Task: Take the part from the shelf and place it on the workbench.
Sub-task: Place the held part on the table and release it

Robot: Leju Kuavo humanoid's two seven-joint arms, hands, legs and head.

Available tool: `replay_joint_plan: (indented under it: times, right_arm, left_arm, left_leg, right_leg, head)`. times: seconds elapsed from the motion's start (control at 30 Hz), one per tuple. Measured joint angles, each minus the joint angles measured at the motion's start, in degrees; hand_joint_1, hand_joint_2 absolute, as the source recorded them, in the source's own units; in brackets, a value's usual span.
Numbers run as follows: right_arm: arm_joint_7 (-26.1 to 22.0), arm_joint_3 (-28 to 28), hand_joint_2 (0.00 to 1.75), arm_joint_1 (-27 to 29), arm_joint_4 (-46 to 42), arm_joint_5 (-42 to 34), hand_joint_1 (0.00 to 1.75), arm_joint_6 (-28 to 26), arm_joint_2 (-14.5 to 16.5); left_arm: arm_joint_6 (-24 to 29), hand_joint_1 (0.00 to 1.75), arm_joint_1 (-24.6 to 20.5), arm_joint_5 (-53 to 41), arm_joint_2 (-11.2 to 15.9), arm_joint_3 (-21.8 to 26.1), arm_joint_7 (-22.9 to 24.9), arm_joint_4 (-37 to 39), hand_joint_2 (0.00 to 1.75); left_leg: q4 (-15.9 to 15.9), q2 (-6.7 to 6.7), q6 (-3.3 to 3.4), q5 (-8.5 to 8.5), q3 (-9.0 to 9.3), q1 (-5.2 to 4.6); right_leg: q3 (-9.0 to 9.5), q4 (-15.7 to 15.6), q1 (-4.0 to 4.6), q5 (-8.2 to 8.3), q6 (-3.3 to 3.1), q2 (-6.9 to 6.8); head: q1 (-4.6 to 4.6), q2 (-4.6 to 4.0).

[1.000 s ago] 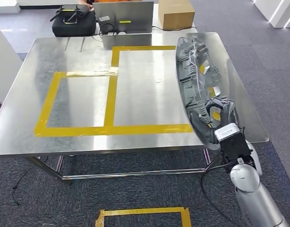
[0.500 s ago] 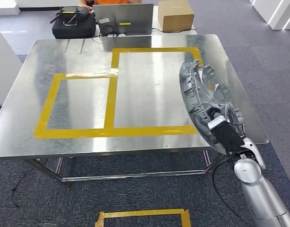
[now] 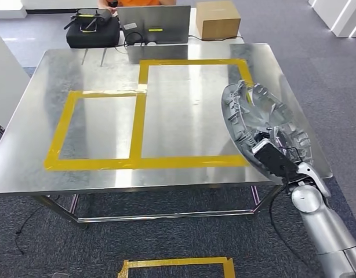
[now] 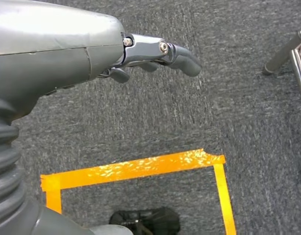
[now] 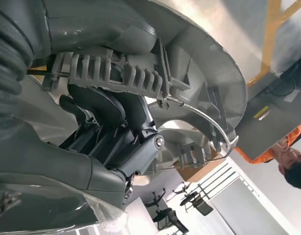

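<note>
The part [image 3: 260, 119], a large grey curved plastic housing with ribs and clips, hangs tilted over the right end of the steel workbench [image 3: 102, 124]. My right hand [image 3: 275, 157] grips its near end from below, close to the table's near right corner. In the right wrist view the dark fingers [image 5: 104, 105] curl into the ribbed inside of the part [image 5: 201, 63]. Part of it overlaps the right edge of the larger yellow tape rectangle [image 3: 193, 61]. My left hand [image 4: 156, 51] hangs beside my body above the carpet, fingers stretched out and holding nothing.
A black bag [image 3: 92, 32], a grey laptop [image 3: 154, 24] and a cardboard box [image 3: 218, 19] stand behind the far edge, with a person in orange [image 3: 141, 2] there. A yellow tape square [image 3: 176, 266] marks the carpet at my feet. A white panel [image 3: 6, 75] stands left.
My right hand has turned the part from lying lengthwise along the table's right edge to a flatter, more tilted pose, and drawn it nearer the near right corner. The view shifted slightly.
</note>
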Motion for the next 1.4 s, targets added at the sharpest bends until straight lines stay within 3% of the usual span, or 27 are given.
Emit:
replay_joint_plan:
  times: [0.1,0.13,0.2,0.23,0.27,0.3,0.33,0.4,0.43,0.47,0.6,0.67,0.73,0.77,0.8,0.83,0.9,0.97,1.07,1.13,1.23,1.27,1.3,1.33,1.4]
  right_arm:
    - [-0.1,0.5,1.75,-1.2,1.7,1.1,1.75,0.0,0.0]
    - [-0.1,0.6,1.75,-1.7,2.3,1.4,1.75,-0.1,0.0]
    - [0.0,1.0,1.75,-2.9,3.9,1.9,1.75,-0.5,0.0]
    - [0.2,1.1,1.75,-3.5,4.9,2.1,1.75,-0.9,0.0]
    - [0.3,1.2,1.75,-3.9,5.9,2.3,1.75,-1.3,0.0]
    - [0.5,1.4,1.75,-4.4,6.8,2.5,1.75,-1.7,0.0]
    - [0.6,1.5,1.75,-4.8,7.6,2.7,1.75,-2.1,0.0]
    - [0.6,1.6,1.75,-5.7,9.0,3.1,1.75,-2.6,0.0]
    - [0.7,1.7,1.75,-6.2,9.7,3.4,1.75,-2.7,0.0]
    - [0.7,1.8,1.75,-6.7,10.4,3.7,1.75,-2.8,0.0]
    - [0.2,2.6,1.75,-8.2,13.1,5.9,1.75,-2.8,0.0]
    - [-0.2,3.5,1.75,-9.1,14.3,6.9,1.75,-2.7,0.2]
    - [-0.6,4.7,1.75,-9.7,15.5,7.6,1.75,-2.7,0.6]
    - [-0.7,5.4,1.75,-9.8,16.0,7.9,1.75,-2.7,0.9]
    - [-0.7,6.0,1.75,-9.8,16.4,8.2,1.75,-2.8,1.2]
    - [-0.8,6.6,1.75,-9.9,16.7,8.3,1.75,-2.8,1.4]
    - [-0.8,7.4,1.75,-10.4,17.2,8.4,1.75,-2.9,1.9]
    - [-0.8,8.0,1.75,-11.0,17.5,8.4,1.75,-2.9,2.3]
    - [-0.9,9.0,1.75,-11.3,18.1,8.5,1.75,-2.9,3.0]
    - [-1.1,9.7,1.75,-11.5,18.2,8.8,1.75,-2.9,3.7]
    - [-1.3,11.4,1.75,-11.7,18.5,9.6,1.75,-2.8,5.1]
    - [-1.4,12.1,1.75,-11.6,18.7,9.9,1.75,-2.8,5.6]
    - [-1.4,12.7,1.75,-11.6,18.7,10.0,1.75,-2.7,6.1]
    - [-1.4,13.3,1.75,-11.5,18.8,10.1,1.75,-2.7,6.5]
    - [-1.5,14.4,1.75,-11.5,18.8,10.3,1.75,-2.7,7.5]
  left_arm:
    - [0.0,0.00,-0.1,-0.5,0.1,0.0,0.1,0.0,1.75]
    - [0.0,0.00,-0.2,-0.7,0.2,0.0,0.2,0.0,1.75]
    - [-0.1,0.00,-0.3,-1.1,0.3,0.0,0.3,0.0,1.75]
    - [-0.1,0.00,-0.4,-1.3,0.3,0.0,0.3,0.0,1.75]
    - [-0.2,0.00,-0.4,-1.4,0.3,0.0,0.4,0.0,1.75]
    - [-0.2,0.00,-0.4,-1.6,0.3,0.0,0.5,0.0,1.75]
    - [-0.2,0.00,-0.4,-1.8,0.3,0.0,0.6,0.0,1.75]
    - [-0.2,0.00,-0.5,-2.0,0.4,0.0,0.6,0.0,1.75]
    - [-0.2,0.00,-0.6,-2.1,0.5,0.0,0.7,0.0,1.75]
    - [-0.2,0.00,-0.7,-2.2,0.5,-0.1,0.7,0.0,1.75]
    - [-0.5,0.00,-0.9,-2.7,0.5,-0.2,1.1,0.0,1.75]
    - [-0.7,0.00,-1.2,-3.0,0.5,-0.2,1.1,0.0,1.75]
    - [-0.8,0.00,-1.4,-3.2,0.5,-0.3,1.2,0.0,1.75]
    - [-0.8,0.00,-1.5,-3.2,0.4,-0.3,1.2,0.0,1.75]
    - [-0.9,0.00,-1.6,-3.3,0.4,-0.3,1.3,0.0,1.75]
    - [-0.9,0.00,-1.6,-3.3,0.4,-0.3,1.3,0.0,1.75]
    - [-0.9,0.00,-1.7,-3.3,0.4,-0.3,1.4,0.0,1.75]
    - [-1.0,0.00,-1.7,-3.4,0.4,-0.3,1.5,0.0,1.75]
    - [-1.0,0.00,-1.8,-3.5,0.5,-0.3,1.7,0.0,1.75]
    - [-1.0,0.00,-1.8,-3.8,0.5,-0.3,1.7,0.0,1.75]
    - [-1.0,0.00,-1.8,-4.1,0.5,-0.3,1.9,0.0,1.75]
    - [-1.0,0.00,-1.8,-4.1,0.5,-0.4,2.0,0.0,1.75]
    - [-1.0,0.00,-1.8,-4.2,0.5,-0.4,2.1,0.0,1.75]
    - [-1.0,0.00,-1.9,-4.2,0.4,-0.4,2.2,0.0,1.75]
    - [-1.0,0.00,-2.0,-4.3,0.5,-0.6,2.2,0.0,1.75]
  left_leg:
    - [1.4,0.05,-0.88,-1.22,-0.49,0.06]
    - [3.7,0.07,-1.19,-2.61,-1.48,0.11]
    - [11.3,0.11,-1.59,-6.14,-4.94,0.24]
    - [14.7,0.11,-1.67,-7.25,-6.62,0.27]
    - [16.4,0.11,-1.69,-7.34,-7.58,0.28]
    - [15.9,0.11,-1.63,-6.26,-7.51,0.28]
    - [13.1,0.12,-1.48,-4.23,-6.38,0.28]
    - [5.2,0.12,-1.04,-0.20,-2.88,0.19]
    - [2.3,0.15,-0.83,0.70,-1.60,0.12]
    - [0.7,0.15,-0.66,0.91,-0.95,0.03]
    - [-0.4,0.12,0.33,0.92,-0.66,0.17]
    - [-0.6,0.14,0.84,1.09,-0.52,0.37]
    - [-0.6,0.15,1.02,1.03,-0.52,0.36]
    - [-0.6,0.14,1.05,0.99,-0.49,0.36]
    - [-0.5,0.10,1.04,0.94,-0.45,0.37]
    - [-0.5,0.05,0.96,0.86,-0.37,0.39]
    - [-0.2,-0.05,0.57,0.54,-0.30,0.35]
    - [0.1,-0.09,0.05,0.34,-0.52,0.18]
    - [0.4,-0.10,-0.65,0.20,-0.74,0.20]
    - [2.6,-0.03,-1.27,-1.36,-1.62,0.30]
    - [13.2,0.07,-1.90,-6.24,-6.53,0.39]
    - [16.0,0.07,-1.94,-6.94,-7.93,0.40]
    - [16.8,0.07,-1.90,-6.49,-8.43,0.39]
    - [15.2,0.07,-1.76,-4.97,-7.88,0.39]
    - [7.8,0.07,-1.21,-0.70,-4.60,0.31]
  right_leg:
    - [0.19,-0.3,-0.32,0.19,-1.06,-0.06]
    - [0.29,-0.4,-0.45,0.24,-1.37,-0.10]
    - [0.33,-0.4,-0.45,0.18,-1.69,-0.13]
    - [0.35,-0.4,-0.44,0.16,-1.71,-0.13]
    - [0.39,-0.4,-0.43,0.14,-1.73,-0.12]
    - [0.46,-0.3,-0.42,0.11,-1.72,-0.11]
    - [0.57,-0.3,-0.42,0.06,-1.69,-0.08]
    - [0.75,-0.2,-0.30,-0.12,-1.44,0.00]
    - [0.71,-0.2,-0.20,-0.18,-1.23,0.04]
    - [0.63,-0.2,-0.12,-0.20,-0.96,0.07]
    - [-0.12,0.6,-0.20,-0.89,0.21,-0.01]
    - [-2.74,5.7,-0.29,-3.69,0.63,-0.04]
    - [-6.54,13.5,-0.33,-6.77,0.94,-0.04]
    - [-7.78,15.9,-0.37,-7.21,1.04,-0.05]
    - [-7.97,16.0,-0.42,-6.46,1.08,-0.05]
    - [-6.97,13.6,-0.50,-4.65,1.06,-0.07]
    - [-3.08,5.6,-0.57,-0.86,0.99,-0.12]
    - [-0.54,0.9,-0.45,0.16,0.64,-0.05]
    - [-0.27,0.4,-0.34,-0.16,-0.27,0.06]
    - [-0.10,0.3,-0.50,-0.11,-1.05,0.00]
    - [0.05,0.2,-0.52,-0.22,-1.73,0.01]
    - [0.10,0.3,-0.49,-0.26,-1.79,0.07]
    - [0.18,0.3,-0.46,-0.30,-1.84,0.16]
    - [0.30,0.3,-0.42,-0.35,-1.85,0.25]
    - [0.63,0.3,-0.34,-0.55,-1.77,0.37]
  head:
    - [-0.09,0.00]
    - [-0.14,0.00]
    - [-0.21,0.00]
    - [-0.19,0.00]
    - [-0.18,0.00]
    - [-0.19,0.00]
    - [-0.17,0.00]
    - [-0.19,0.00]
    - [-0.16,0.00]
    - [-0.13,0.00]
    - [-0.02,0.00]
    - [0.17,0.00]
    - [0.27,0.00]
    - [0.26,0.00]
    - [0.28,0.00]
    - [0.28,0.00]
    - [0.28,0.00]
    - [0.21,0.00]
    - [0.15,0.00]
    - [0.05,0.00]
    - [-0.06,0.00]
    - [-0.05,0.00]
    - [-0.07,0.00]
    - [-0.07,0.00]
    - [-0.05,0.00]
